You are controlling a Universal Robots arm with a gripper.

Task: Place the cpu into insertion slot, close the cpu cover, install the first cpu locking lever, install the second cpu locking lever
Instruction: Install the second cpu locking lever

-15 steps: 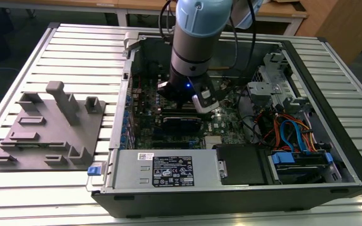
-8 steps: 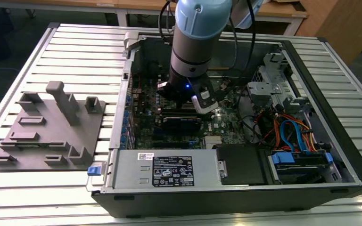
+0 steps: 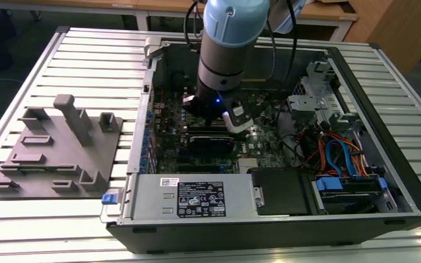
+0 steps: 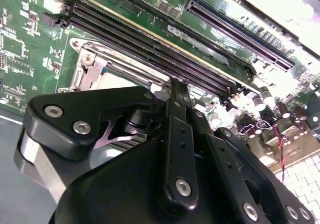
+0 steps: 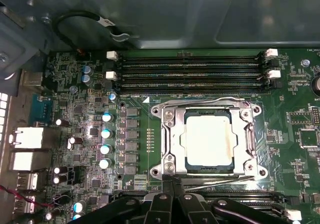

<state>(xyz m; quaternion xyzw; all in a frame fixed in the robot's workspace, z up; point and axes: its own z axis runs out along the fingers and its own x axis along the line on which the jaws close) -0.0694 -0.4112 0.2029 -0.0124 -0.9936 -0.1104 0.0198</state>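
In the first wrist view the cpu, a dull silver square, lies flat in the insertion slot on the green motherboard. The cpu cover is folded down around it as a silvery frame. One thin wire lever runs along one side of the socket, another along the opposite side. My gripper is shut, with its black fingertips together at the socket's corner beside that second lever. The second wrist view shows the gripper over the cover and cpu. I cannot tell whether the fingertips touch the lever.
The arm reaches down into the open computer case. Long black memory slots run beside the socket, and capacitors stand on its other side. A power supply and cables sit in the case. A grey fixture plate lies at the exterior view's left.
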